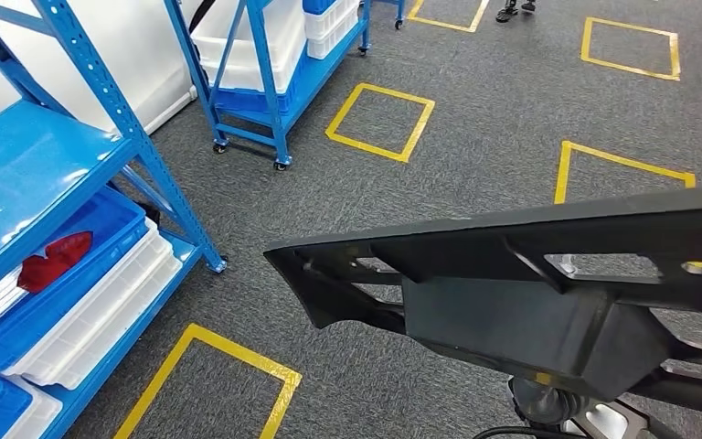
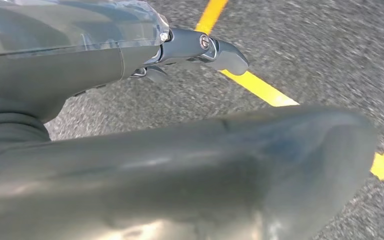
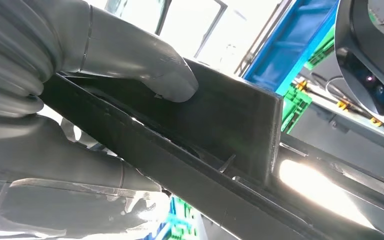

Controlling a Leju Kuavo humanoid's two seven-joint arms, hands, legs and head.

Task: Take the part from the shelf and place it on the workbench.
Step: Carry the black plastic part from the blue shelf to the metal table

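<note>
— Where's the part?

— Up off the floor: a long black plastic part (image 1: pixel 548 293), ribbed with cut-out openings, stretched across the lower right of the head view and tapering to a point toward the left. Carried over grey carpet (image 1: pixel 475 137) marked with yellow tape squares (image 1: pixel 380 121).

— Held by which hand?

— By the right hand (image 3: pixel 95 80). Seen close from the right wrist: thick grey thumb (image 3: pixel 165 75) pressed flat on a black panel of the part, fingers wrapped round from the other side, the part's long rail running between them. Clamped firmly, by the look of it.

— And the left hand?

— Seen from the left wrist: left hand (image 2: pixel 130 60) hanging above the carpet, one dark fingertip (image 2: pixel 225 52) stretched out straight, nothing between the fingers that show. A large blurred dark shape across the lower picture, possibly the part itself, possibly the robot's own body. Open or closed overall: open.

— Anything else around?

— Blue shelf (image 1: pixel 64 165) at the left, with blue and white bins (image 1: pixel 101 302) on its lower level and a red piece (image 1: pixel 55 259) lying in one blue bin. A second blue wheeled rack (image 1: pixel 265 82) farther back, stacked with white crates. A person's shoes (image 1: pixel 516 9) at the far top edge.
</note>
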